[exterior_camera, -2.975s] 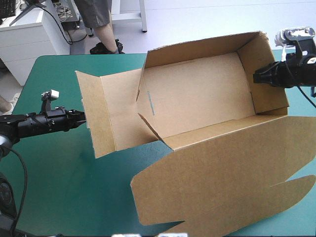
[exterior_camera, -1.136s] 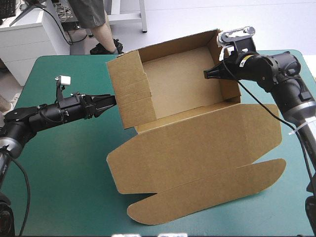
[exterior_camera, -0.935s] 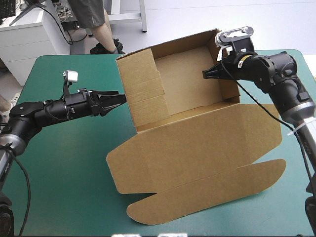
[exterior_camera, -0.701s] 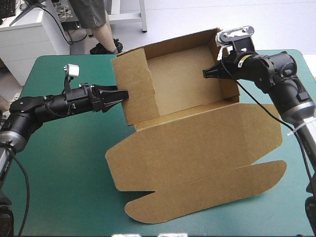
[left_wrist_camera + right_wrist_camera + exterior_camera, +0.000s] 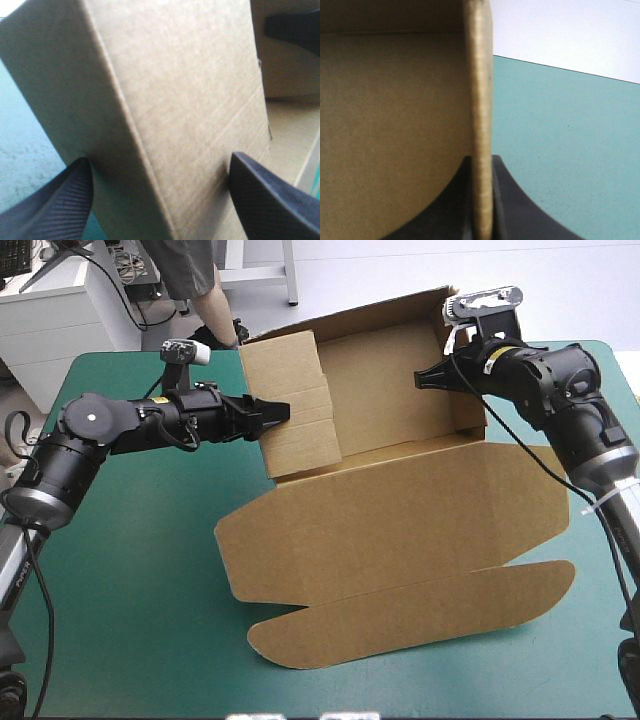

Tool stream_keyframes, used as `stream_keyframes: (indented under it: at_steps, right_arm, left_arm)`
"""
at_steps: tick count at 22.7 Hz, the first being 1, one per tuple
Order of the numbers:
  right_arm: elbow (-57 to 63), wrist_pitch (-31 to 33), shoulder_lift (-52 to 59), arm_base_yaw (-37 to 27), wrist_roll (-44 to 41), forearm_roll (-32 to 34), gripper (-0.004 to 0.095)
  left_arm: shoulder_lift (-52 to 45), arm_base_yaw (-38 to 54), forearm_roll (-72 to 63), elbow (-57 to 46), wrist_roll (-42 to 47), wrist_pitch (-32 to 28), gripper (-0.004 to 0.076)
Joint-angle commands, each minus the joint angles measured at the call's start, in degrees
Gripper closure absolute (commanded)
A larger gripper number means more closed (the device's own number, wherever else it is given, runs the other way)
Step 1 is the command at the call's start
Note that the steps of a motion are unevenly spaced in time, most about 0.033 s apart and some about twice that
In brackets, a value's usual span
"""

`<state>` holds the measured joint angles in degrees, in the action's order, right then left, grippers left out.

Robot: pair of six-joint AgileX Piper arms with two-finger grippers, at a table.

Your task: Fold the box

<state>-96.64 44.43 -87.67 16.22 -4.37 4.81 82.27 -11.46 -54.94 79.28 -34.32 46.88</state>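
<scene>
Brown board of the box (image 5: pixel 380 390) is sitting at the far middle of the teal-green bench (image 5: pixel 130 590), its walls raised into a tray and its lid (image 5: pixel 400 530) lying flat toward the near edge. Its long axis is running left to right, so one short end is facing each arm. The left end wall (image 5: pixel 295 405) is standing directly ahead of the left jaws, which are spread wide with nothing gripped. One folded corner of that wall (image 5: pixel 150 150) is showing between the black fingers (image 5: pixel 50 205). At the other end the right jaws are pinching the right end wall (image 5: pixel 481 125), all but shut on its upper edge. The left side is probably making the coming move while the right is steadying the box.
</scene>
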Motion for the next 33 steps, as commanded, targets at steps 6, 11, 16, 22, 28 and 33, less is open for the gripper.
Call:
stream_keyframes:
  at_steps: [6, 11, 16, 22, 28, 33]
  right_arm:
    - [-1.73, -6.91, 2.29, 0.00, -5.50, 0.12, 0.0912]
    - [-1.73, -7.52, 2.29, 0.00, -5.91, 0.12, 0.0912]
    - [-1.73, -6.52, 2.29, 0.00, -5.91, 0.12, 0.0912]
    - [-1.73, -4.05, 1.36, 0.00, -6.16, -1.56, 0.0912]
    - [-1.73, 5.58, -2.69, 0.00, -2.54, -4.81, 0.0912]
    - [-1.73, 13.60, -8.63, 0.00, -1.26, -5.35, 0.0912]
  left_arm:
    - [-1.98, -10.51, 33.83, 5.94, 35.52, -13.00, 0.0293]
    - [-0.35, -13.16, 39.08, 7.74, 40.18, -14.21, 0.0354]
    - [3.00, -15.44, 40.25, 12.16, 41.47, -13.16, 0.0461]
    - [4.22, -15.93, 40.41, 12.87, 41.21, -12.53, 0.0731]
    - [6.99, -15.81, 43.95, 12.87, 41.21, -8.26, 0.0732]
    - [13.30, -15.81, 49.58, 12.87, 41.21, -0.61, 0.0732]
